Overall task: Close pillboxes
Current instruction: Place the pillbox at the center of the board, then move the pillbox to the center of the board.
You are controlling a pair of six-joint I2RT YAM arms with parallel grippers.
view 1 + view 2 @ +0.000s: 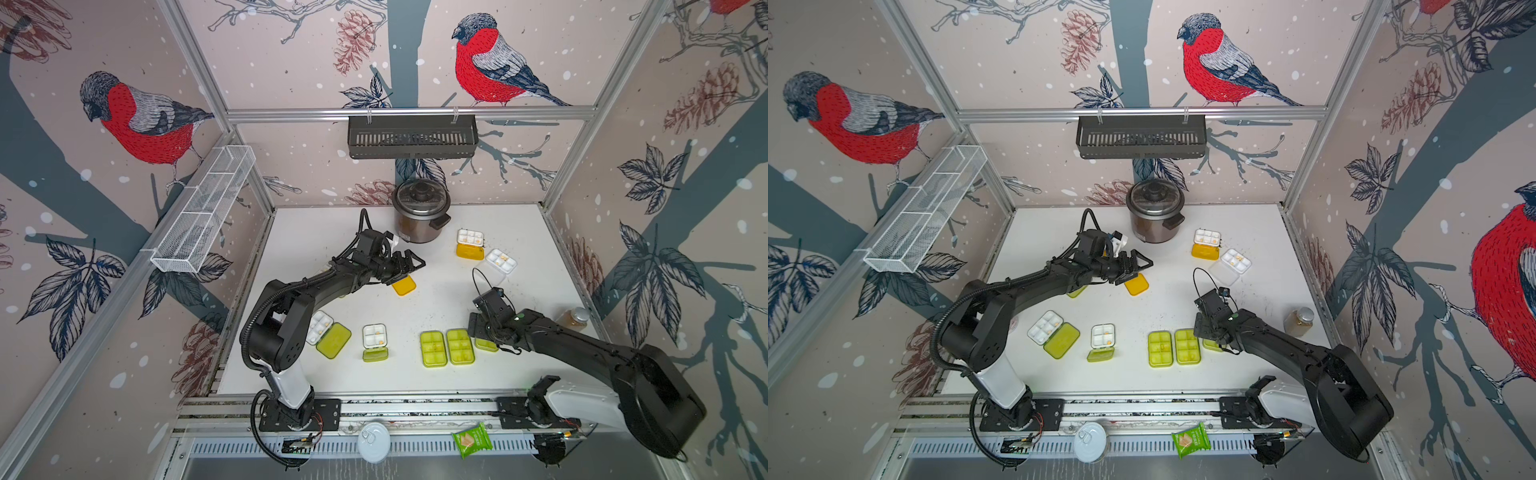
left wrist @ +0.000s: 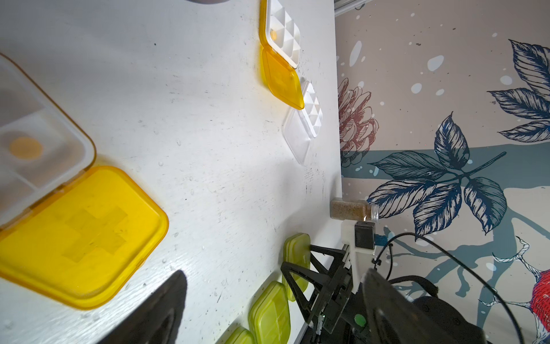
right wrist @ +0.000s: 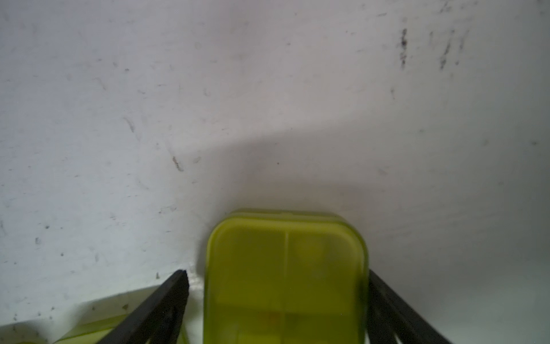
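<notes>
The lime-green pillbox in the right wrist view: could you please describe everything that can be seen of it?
The lime-green pillbox is a rounded-rectangular case of translucent plastic, lid shut, its compartment dividers showing faintly through. It lies flat on the white table between the spread fingers of the right end effector; a gap shows on one side, and contact on the other cannot be told.

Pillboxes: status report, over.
Left gripper open, above the open orange-lid pillbox. Right gripper open, straddling a closed green pillbox. Two neighbour pillboxes closed; at least five lids open. Nothing seen in the way.
</notes>
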